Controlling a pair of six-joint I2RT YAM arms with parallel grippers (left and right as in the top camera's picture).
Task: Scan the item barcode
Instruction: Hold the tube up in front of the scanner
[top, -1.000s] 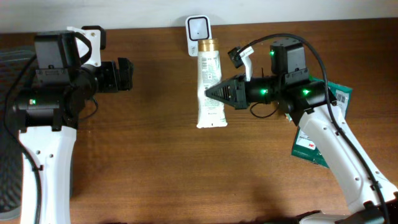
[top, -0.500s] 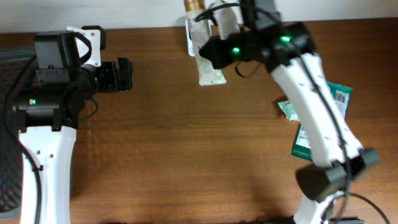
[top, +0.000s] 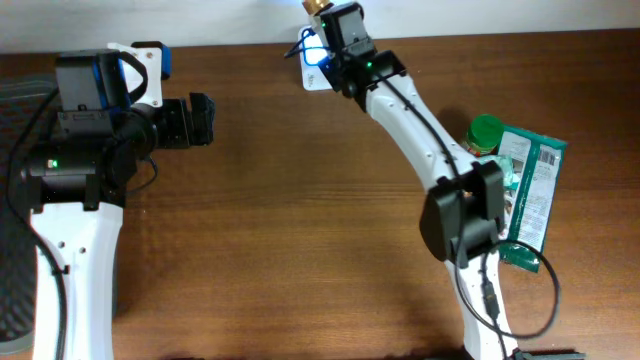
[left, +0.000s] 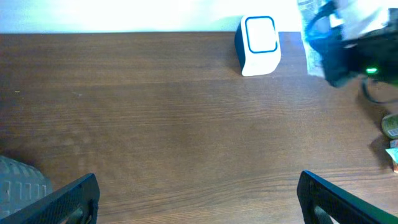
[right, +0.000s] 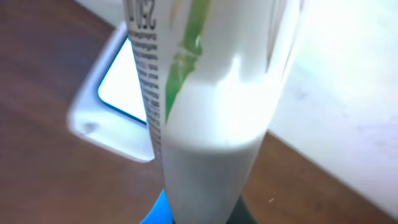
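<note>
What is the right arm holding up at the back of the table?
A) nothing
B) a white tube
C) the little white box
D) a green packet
B: the right wrist view shows a white tube with a green stripe held up beside the scanner; the green packet lies apart.

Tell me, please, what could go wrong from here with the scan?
The right gripper holds the tube very near the scanner; a small drift could knock the scanner, which stands at the back edge of the table. No barcode shows in the right wrist view, only side print, so the code may not face the scanner window and the scan may fail.
</note>
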